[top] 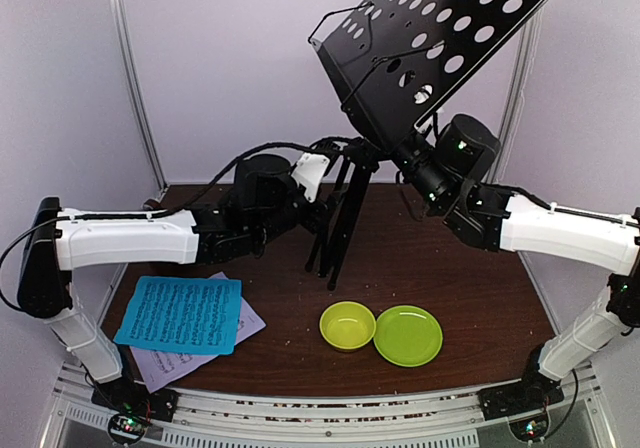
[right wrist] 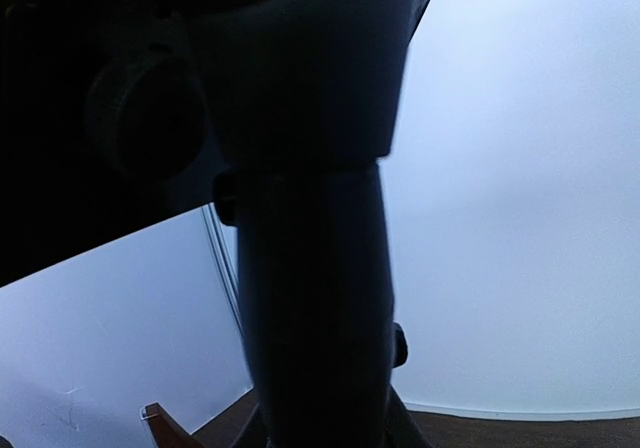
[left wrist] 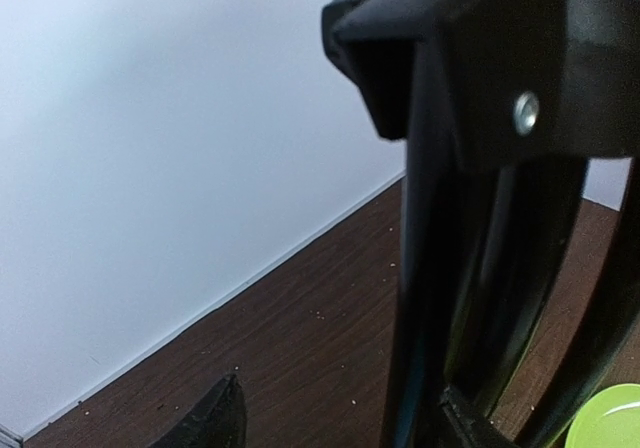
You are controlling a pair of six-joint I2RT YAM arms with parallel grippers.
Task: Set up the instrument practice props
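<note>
Left gripper (left wrist: 342, 423) has its jaws apart around the folded legs of the music stand (top: 440, 38); right gripper (top: 412, 158) is clamped under its desk.
Its legs are unspread on the table (top: 450, 258), so if the right grip slips, the top-heavy stand could topple onto the bowl (top: 347, 325).

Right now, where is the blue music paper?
In the top view, the blue sheet lies at the near left corner of the table, overlapping the pale lilac sheet, left of the yellow-green bowl.
</note>
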